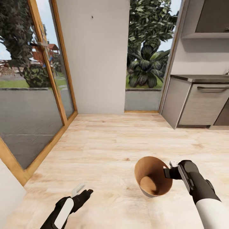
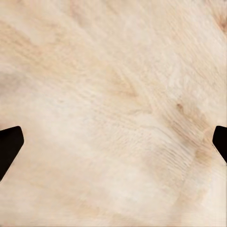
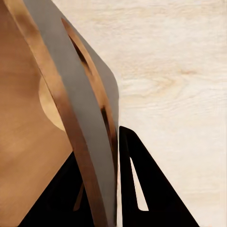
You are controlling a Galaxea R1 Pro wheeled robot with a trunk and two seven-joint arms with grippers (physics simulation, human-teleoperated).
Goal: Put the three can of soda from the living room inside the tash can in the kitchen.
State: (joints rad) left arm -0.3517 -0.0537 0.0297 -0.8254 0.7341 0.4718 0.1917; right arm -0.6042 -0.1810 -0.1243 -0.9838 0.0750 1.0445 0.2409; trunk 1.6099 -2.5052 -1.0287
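My right gripper (image 1: pixel 169 172) is clamped on the rim of the small round tapered bin (image 1: pixel 152 178), pale grey outside and tan-brown inside; one finger (image 3: pixel 142 184) sits outside the wall, the other inside, and the bin tilts above the pale wood plank floor (image 1: pixel 111 143). My left gripper (image 1: pixel 83 190) hangs beside the bin with its dark fingertips (image 2: pixel 9 144) spread wide, holding nothing. Beyond the bin stand grey base cabinets (image 1: pixel 197 105). I see no soda cans.

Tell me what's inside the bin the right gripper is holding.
The trash can shows only its tan-brown wall and round base; no soda cans are visible. The right gripper clamps its rim, and the near inner wall is hidden from the head view.
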